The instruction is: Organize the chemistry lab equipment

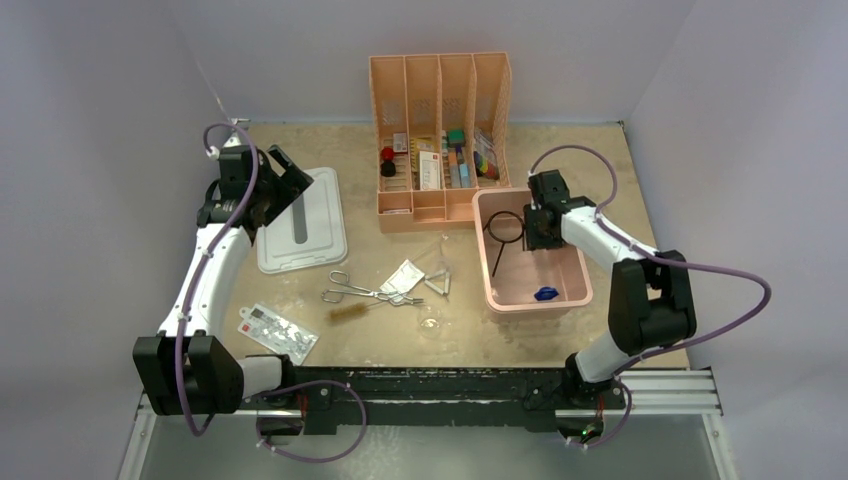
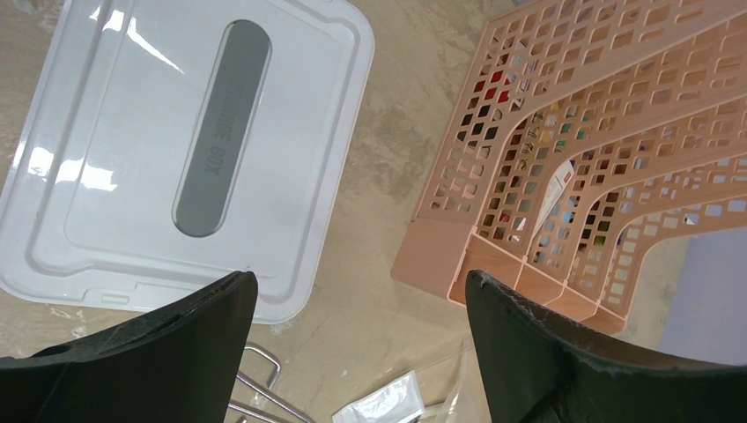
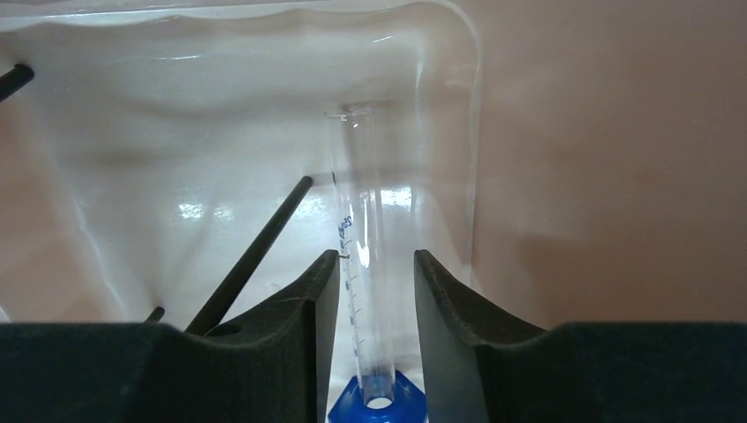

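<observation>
Pale grey walls stand on three sides of a sandy, speckled tabletop (image 1: 560, 140). At the back sits a peach divided organizer (image 1: 440, 75). Just beside its right front corner is a pink bin (image 1: 540, 304). A white lid (image 1: 320, 240) lies flat on the left. The left hand (image 2: 359, 280) hangs over the lid with its fingers spread wide and nothing between them.

Inside the bin lies the black tripod stand, with the ring toward the back and one leg running toward the front. The right hand (image 3: 377, 256) is down in the bin too. Its fingers stand a little apart on both sides of the clear tube (image 3: 359, 220), with a gap on one side, so they do not squeeze it. The tube runs straight away from the wrist camera, blue foot near, open mouth toward the bin's far corner.

In the middle of the tabletop the steel tongs (image 1: 355, 292) lie left to right, loops on the left. The brown brush (image 1: 350, 313) lies nearly the same way. Clear packets (image 1: 405, 278) and the white triangle (image 1: 438, 283) lie flat by the tongs' tips.
</observation>
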`<state>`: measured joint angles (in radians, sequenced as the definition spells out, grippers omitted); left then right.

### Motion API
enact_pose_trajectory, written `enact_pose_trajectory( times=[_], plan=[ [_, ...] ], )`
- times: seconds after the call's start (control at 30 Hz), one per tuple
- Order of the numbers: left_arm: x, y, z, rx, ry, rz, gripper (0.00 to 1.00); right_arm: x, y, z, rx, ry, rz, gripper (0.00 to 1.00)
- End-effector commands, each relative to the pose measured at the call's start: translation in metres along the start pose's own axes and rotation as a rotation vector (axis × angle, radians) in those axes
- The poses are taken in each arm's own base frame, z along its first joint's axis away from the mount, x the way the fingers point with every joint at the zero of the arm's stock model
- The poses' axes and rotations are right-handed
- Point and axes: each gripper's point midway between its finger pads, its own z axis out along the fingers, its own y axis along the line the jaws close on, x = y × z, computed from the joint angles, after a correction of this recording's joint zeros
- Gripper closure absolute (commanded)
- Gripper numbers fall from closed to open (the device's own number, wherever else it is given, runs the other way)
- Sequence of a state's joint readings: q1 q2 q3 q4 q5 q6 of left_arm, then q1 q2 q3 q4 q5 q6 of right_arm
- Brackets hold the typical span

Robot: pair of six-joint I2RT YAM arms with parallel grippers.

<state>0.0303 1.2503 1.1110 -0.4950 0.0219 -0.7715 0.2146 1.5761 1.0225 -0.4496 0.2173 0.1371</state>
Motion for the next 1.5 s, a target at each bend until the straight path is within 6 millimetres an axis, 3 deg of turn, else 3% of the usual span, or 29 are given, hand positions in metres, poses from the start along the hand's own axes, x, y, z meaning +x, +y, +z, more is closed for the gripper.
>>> enact_pose_trajectory(
  times=[0.0, 0.2, 0.4, 0.53, 0.7, 0.8, 0.87, 0.97, 1.1, 1.17, 1.3, 1.47],
  plan=[
    [-0.022, -0.02, -0.014, 0.056, -0.064, 0.035, 0.12, -0.034, -0.009, -0.031, 0.023, -0.114, 0.058, 0.6],
    [-0.022, -0.03, -0.019, 0.105, -0.052, 0.047, 0.12, -0.069, -0.02, -0.085, 0.025, -0.255, 0.106, 0.54],
    [-0.013, -0.039, -0.021, 0.165, -0.022, 0.047, 0.12, -0.089, -0.022, -0.136, -0.036, -0.395, 0.132, 0.45],
    [-0.007, -0.053, -0.025, 0.241, -0.001, 0.064, 0.13, -0.101, 0.007, -0.173, -0.236, -0.459, 0.071, 0.43],
    [0.008, -0.069, -0.024, 0.304, 0.017, 0.061, 0.14, -0.103, 0.042, -0.201, -0.271, -0.517, -0.047, 0.32],
    [0.016, -0.07, -0.02, 0.304, 0.033, 0.048, 0.15, -0.097, 0.085, -0.218, -0.367, -0.525, -0.146, 0.29],
    [0.016, -0.063, -0.016, 0.265, 0.026, 0.036, 0.15, -0.086, 0.121, -0.231, -0.431, -0.528, -0.237, 0.26],
    [0.015, -0.048, -0.012, 0.182, 0.012, 0.021, 0.15, -0.067, 0.159, -0.239, -0.458, -0.513, -0.351, 0.21],
    [0.022, -0.047, -0.007, 0.181, 0.045, 0.007, 0.14, -0.025, 0.206, -0.232, -0.505, -0.443, -0.515, 0.01],
    [0.025, -0.047, -0.004, 0.181, 0.059, -0.003, 0.14, 0.001, 0.225, -0.223, -0.509, -0.385, -0.607, 0.01],
    [0.028, -0.046, 0.001, 0.175, 0.073, -0.003, 0.14, 0.047, 0.251, -0.206, -0.533, -0.311, -0.737, 0.01],
    [0.028, -0.046, 0.004, 0.17, 0.078, -0.001, 0.14, 0.084, 0.266, -0.179, -0.577, -0.202, -0.774, 0.01]
  ],
)
